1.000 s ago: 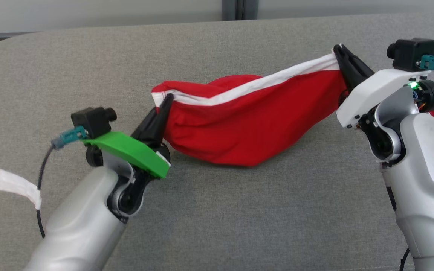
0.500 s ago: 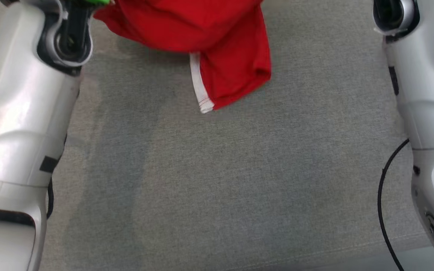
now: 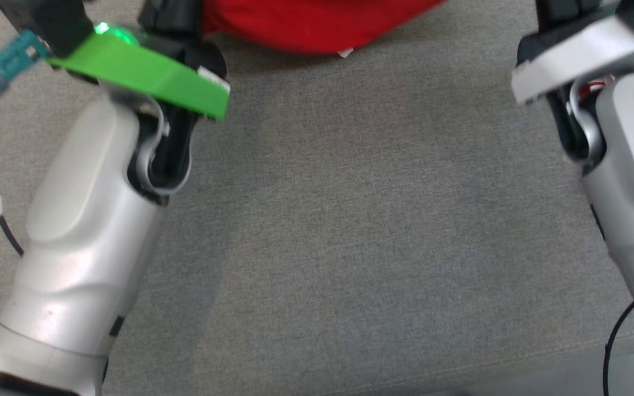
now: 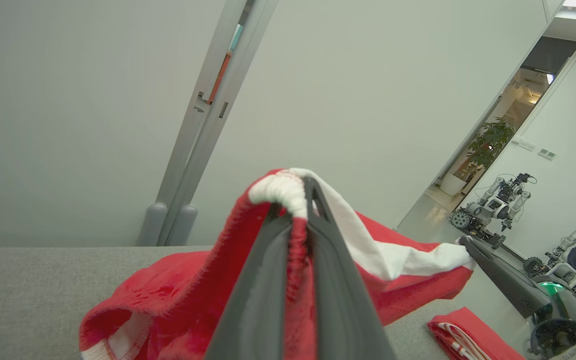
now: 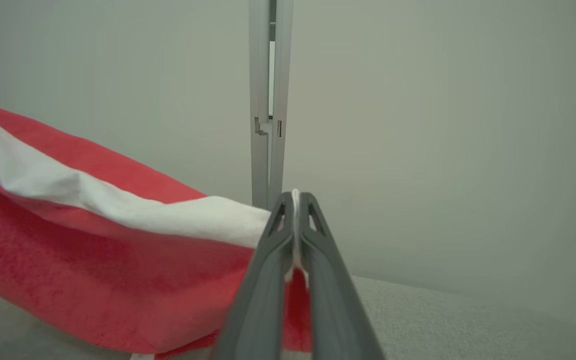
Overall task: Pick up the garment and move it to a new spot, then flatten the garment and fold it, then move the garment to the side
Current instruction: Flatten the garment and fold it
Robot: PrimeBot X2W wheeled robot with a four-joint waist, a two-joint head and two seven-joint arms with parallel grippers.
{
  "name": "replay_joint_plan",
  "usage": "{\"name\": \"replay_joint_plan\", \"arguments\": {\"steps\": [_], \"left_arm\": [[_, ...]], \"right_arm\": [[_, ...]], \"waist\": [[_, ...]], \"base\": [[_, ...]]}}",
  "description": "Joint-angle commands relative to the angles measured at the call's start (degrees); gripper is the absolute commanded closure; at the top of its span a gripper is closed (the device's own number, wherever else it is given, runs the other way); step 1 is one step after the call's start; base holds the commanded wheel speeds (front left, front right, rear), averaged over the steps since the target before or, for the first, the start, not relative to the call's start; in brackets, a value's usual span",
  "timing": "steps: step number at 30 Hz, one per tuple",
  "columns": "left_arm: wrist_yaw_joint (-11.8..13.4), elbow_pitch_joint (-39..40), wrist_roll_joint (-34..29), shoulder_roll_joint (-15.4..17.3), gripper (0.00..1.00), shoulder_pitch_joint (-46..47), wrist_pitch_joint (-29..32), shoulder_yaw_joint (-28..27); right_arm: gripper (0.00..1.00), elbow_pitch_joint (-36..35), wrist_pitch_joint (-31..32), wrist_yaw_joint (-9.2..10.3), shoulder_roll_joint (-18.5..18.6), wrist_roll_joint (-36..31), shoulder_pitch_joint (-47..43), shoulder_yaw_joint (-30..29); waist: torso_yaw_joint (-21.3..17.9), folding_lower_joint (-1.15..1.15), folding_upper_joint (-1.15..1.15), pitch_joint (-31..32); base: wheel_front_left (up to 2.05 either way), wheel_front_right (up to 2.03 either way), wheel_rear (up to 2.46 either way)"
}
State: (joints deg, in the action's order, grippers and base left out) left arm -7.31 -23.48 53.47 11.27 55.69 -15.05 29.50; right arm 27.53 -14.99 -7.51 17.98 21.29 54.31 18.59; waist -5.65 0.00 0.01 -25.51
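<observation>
The left pincer (image 4: 299, 202) and right pincer (image 5: 295, 197) each clamp the red garment (image 4: 168, 295); the head view's top edge cuts most of it off.

The bench (image 3: 350, 247) is covered in plain grey woven fabric, with a stitched seam (image 3: 487, 361) running along its near edge. Behind it stands a smooth, pale grey-green wall (image 5: 443, 125), split by a vertical metal post (image 5: 269, 100) with a narrow slot down its middle. Off to one side, an opening (image 4: 520, 115) gives onto a brighter room, where a potted plant (image 4: 488, 145) stands by a white wall (image 4: 568, 165).
</observation>
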Motion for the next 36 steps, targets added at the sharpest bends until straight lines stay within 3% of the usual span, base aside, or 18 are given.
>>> {"name": "replay_joint_plan", "arguments": {"steps": [1, 8, 12, 15, 22, 30, 36], "left_arm": [[-0.21, 0.95, -0.98, 1.66, 1.0, -4.61, -0.12, 1.47], [-0.2, 5.71, -0.69, 7.56, 1.0, -21.93, -0.13, 7.45], [-0.2, 10.57, 3.03, 11.28, 1.0, -30.84, 0.11, 9.29], [-0.19, 14.32, 5.98, 14.47, 1.0, -36.86, 2.02, 10.37], [3.44, 23.0, 10.37, 20.48, 1.0, -46.47, 8.13, 11.7], [8.67, 30.9, 13.87, 25.03, 1.0, -51.96, 13.63, 12.26], [9.17, 32.52, 13.76, 23.7, 1.0, -50.54, 12.46, 11.43]], "right_arm": [[1.0, -1.54, -0.02, 0.05, 1.14, 2.05, -4.8, 0.34], [1.0, -12.17, 3.42, 0.05, 2.81, 8.23, -26.51, -1.97], [1.0, -22.64, 9.44, 0.07, 4.66, 7.09, -35.65, -1.64], [1.0, -29.22, 15.11, 0.07, 5.38, 5.33, -42.05, -4.67], [1.0, -42.2, 32.37, 0.08, 1.6, 5.06, -56.24, -13.24], [1.0, -52.04, 52.72, 0.07, -6.06, 7.4, -67.53, -19.52], [1.0, -56.4, 53.65, 0.06, -6.63, 5.51, -65.19, -20.6]], "waist": [[0.76, 0.0, -0.01, 1.42], [0.31, 0.0, -0.01, 6.88], [-0.51, 0.0, -0.01, 10.07], [-0.63, 0.0, -0.01, 12.21], [0.52, 0.0, -0.01, 15.26], [1.82, 0.0, -0.01, 16.05], [2.64, 0.0, -0.01, 16.13]], "base": [[0.0, 0.0, 0.0], [0.0, 0.0, 0.0], [0.0, 0.0, 0.0], [0.0, 0.0, 0.0], [0.0, 0.0, 0.0], [0.0, 0.0, 0.0], [0.0, 0.0, 0.0]]}}
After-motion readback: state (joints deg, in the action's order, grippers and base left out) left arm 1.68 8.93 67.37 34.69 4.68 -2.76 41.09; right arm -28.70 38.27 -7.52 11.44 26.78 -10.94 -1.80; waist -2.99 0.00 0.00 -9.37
